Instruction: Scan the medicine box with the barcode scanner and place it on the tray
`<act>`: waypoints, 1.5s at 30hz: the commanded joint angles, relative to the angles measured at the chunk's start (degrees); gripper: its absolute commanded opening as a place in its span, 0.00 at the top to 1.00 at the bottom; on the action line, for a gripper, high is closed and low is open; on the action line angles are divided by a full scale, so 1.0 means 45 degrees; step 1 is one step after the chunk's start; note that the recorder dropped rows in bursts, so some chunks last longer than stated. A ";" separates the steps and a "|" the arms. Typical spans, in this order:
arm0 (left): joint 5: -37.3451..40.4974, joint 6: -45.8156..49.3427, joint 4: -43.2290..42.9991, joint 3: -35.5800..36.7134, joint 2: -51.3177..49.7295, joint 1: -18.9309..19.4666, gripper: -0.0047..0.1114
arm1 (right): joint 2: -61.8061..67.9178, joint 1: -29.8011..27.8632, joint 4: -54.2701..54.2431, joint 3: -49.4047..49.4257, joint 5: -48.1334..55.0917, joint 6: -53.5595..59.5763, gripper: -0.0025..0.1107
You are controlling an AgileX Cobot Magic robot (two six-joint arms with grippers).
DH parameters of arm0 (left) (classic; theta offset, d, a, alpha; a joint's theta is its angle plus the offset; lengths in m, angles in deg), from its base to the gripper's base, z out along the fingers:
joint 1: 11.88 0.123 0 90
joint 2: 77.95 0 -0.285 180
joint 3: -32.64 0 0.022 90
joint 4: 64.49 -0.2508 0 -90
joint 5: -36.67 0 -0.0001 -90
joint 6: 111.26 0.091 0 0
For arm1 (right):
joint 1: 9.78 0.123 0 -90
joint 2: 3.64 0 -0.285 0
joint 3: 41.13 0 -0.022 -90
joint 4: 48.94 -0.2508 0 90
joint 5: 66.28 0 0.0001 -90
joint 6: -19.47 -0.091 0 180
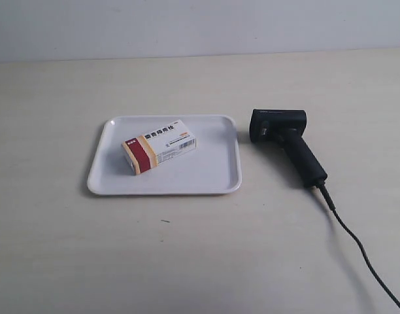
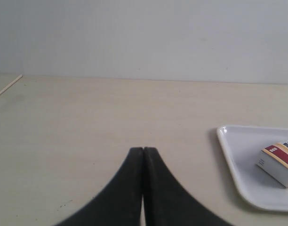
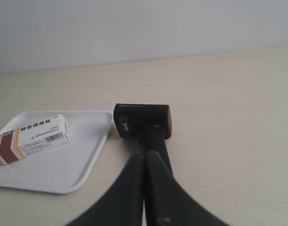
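The box (image 1: 159,146) lies flat inside the tray (image 1: 213,176), toward its far left part in the exterior view, turned at a slant with its lettered face up. The scanner (image 1: 288,144) lies on its side on the counter (image 1: 187,248) just beside the tray's right edge, head toward the tray and handle slanting away, with its cable (image 1: 360,252) trailing off toward the near right corner.

Both tools are empty. The left tool (image 2: 143,149) has its fingers pressed together, over bare counter with the tray's corner off to one side. The right tool (image 3: 144,153) is likewise closed, poised above the scanner's handle.

The box looks like a thin cardboard carton, probably light and easy to crush, so a gentle pinch across its two long sides should do; its smooth printed faces may slip if gripped only at a corner. The lettered top and barcode should remain uncovered for the scan. The tray's low rim leaves room to reach down beside the box.

The scanner looks like rigid plastic, heavier at the head, so it may tip forward if held low. The handle is the natural place to grip, close below the head. The cable will likely drag and resist a lift, so slack matters.
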 commanded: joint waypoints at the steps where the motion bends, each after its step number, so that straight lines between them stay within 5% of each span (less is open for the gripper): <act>1: 0.0014 0.0029 0.0084 0.0043 0.0086 0.0035 0.95 | -0.0666 0.0003 0.0173 0.0079 0.0321 -0.0051 0.98; 5: 0.0014 0.0029 0.0084 0.0043 0.0086 0.0035 0.95 | -0.1422 -0.0180 0.0173 0.0307 0.0167 -0.0051 0.98; 18: 0.0014 0.0029 0.0084 0.0043 0.0086 0.0035 0.95 | -0.4163 -0.4957 0.0173 0.0896 0.0776 -0.0025 0.98; 45: 0.0014 0.0029 0.0084 0.0043 0.0086 0.0035 0.95 | -0.5596 -0.4022 0.2215 0.0896 0.1736 0.0220 0.98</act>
